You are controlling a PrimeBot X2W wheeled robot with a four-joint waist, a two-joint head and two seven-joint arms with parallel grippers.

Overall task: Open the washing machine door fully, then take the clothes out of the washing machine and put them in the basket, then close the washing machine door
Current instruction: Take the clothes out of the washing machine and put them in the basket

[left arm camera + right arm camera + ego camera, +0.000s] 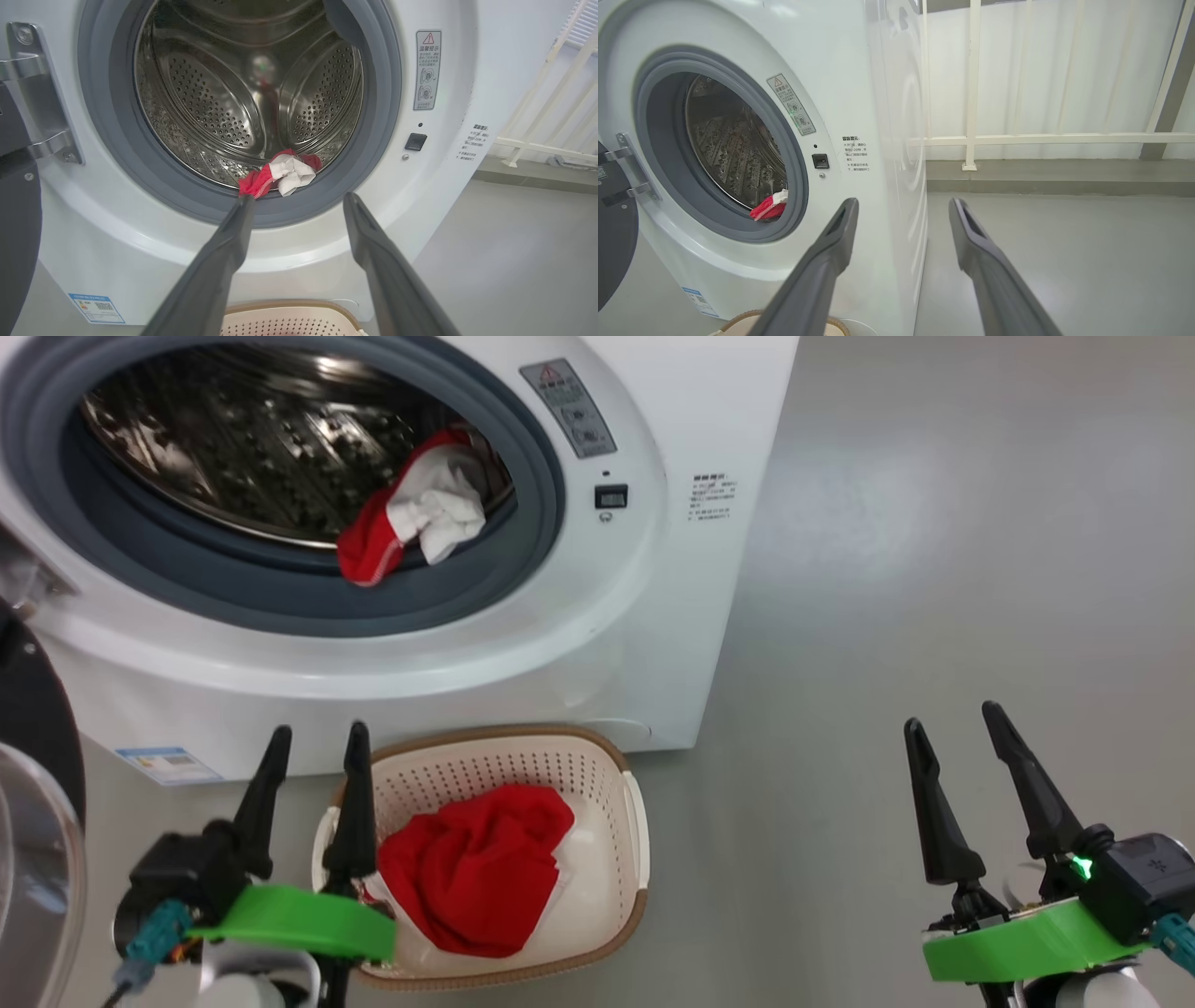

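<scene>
The white washing machine (597, 616) stands with its door (33, 784) swung wide at the far left, black rim and glass showing. One red and white piece of the clothes (411, 513) lies on the grey gasket at the drum's lower right lip (280, 175) (769, 209). Another red garment (476, 868) lies in the cream basket (625, 821) on the floor before the machine. My left gripper (317, 747) is open and empty, over the basket's left rim (299, 205). My right gripper (957, 723) is open and empty, far right over the floor (903, 207).
The grey floor (934, 569) stretches right of the machine. A white railing (971, 93) and a low kerb run behind. The door hinge bracket (32, 93) sits at the left of the opening. A blue label (168, 765) marks the machine's lower left front.
</scene>
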